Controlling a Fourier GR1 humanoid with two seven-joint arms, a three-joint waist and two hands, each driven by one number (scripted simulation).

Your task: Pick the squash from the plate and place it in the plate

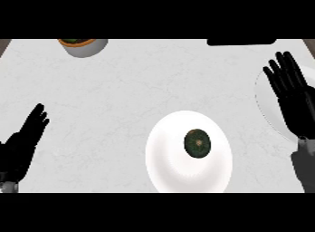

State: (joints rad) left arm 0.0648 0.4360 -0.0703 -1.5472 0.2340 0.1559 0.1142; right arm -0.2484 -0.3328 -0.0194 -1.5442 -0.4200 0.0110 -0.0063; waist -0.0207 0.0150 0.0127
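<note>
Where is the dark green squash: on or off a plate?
On: the dark green squash sits inside the rim of the round white plate.

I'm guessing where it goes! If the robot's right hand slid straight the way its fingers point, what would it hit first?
The right hand points up the view, leaning slightly left. After bare counter, the first thing in line looks like the dark object at the far edge; height is unclear.

Counter (120, 90): no writing that I can read.
Near plate (170, 170): plain white, no mark or brand.
Squash (198, 143): no label.
Far-left pot (88, 49): no lettering legible.
</note>
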